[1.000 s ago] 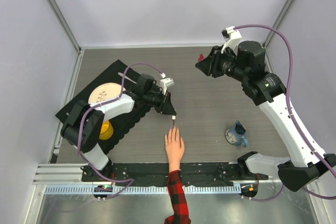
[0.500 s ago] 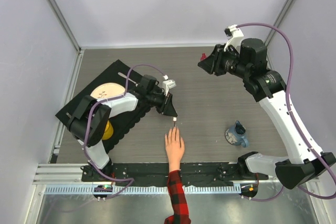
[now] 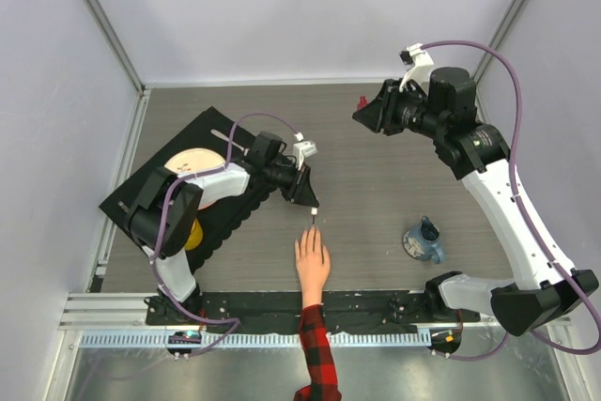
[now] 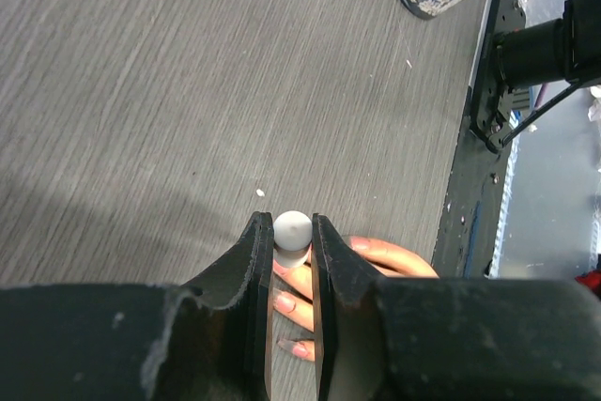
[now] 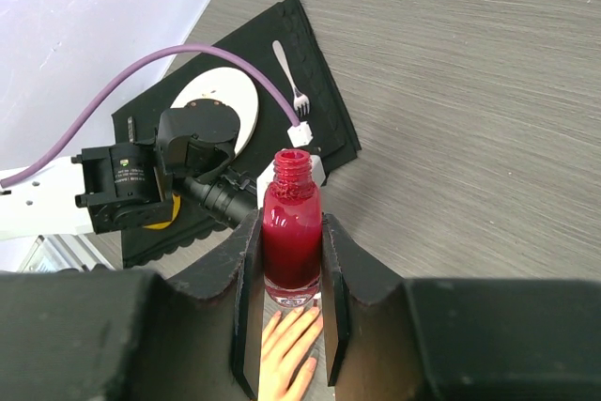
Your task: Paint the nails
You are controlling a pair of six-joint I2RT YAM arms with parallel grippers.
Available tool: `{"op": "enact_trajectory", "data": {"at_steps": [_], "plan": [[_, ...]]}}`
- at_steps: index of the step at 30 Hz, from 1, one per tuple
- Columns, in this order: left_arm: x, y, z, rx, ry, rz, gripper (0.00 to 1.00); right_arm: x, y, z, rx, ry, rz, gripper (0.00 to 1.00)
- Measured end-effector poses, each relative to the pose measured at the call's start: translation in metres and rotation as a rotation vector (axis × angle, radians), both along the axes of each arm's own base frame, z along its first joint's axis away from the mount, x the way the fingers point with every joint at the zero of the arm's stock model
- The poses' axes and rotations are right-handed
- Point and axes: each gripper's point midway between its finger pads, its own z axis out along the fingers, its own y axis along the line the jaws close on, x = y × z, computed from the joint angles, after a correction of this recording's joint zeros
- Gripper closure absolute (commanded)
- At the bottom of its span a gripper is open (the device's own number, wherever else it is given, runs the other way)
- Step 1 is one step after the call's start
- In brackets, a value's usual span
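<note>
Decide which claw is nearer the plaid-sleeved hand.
Left. Left claw, gripping the brush, sits just beyond the plaid-sleeved hand; right claw holds the polish bottle far back right.

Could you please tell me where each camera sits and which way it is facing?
Top external: above and behind the bases, looking down on the table; both arms show.
Left wrist: looks down past its fingers, clamping a white brush cap, onto the hand.
Right wrist: looks past its fingers, gripping the polish bottle, toward the left arm.
All three share the hand.
</note>
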Motion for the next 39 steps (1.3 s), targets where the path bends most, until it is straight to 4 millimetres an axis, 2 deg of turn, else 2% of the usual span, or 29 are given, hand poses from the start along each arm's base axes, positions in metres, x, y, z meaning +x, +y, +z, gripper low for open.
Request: {"op": "enact_trajectory", "data": {"at_steps": [18,39], "plan": [[-0.008,0.001,-0.013,0.023,0.04,-0.023,1.0,0.003,0.003,-0.005,0.002,0.02,0.01,0.99],[-0.003,-0.002,-0.016,0.032,0.038,-0.033,1.0,0.002,0.003,-0.005,0.008,0.024,0.018,0.99]]}}
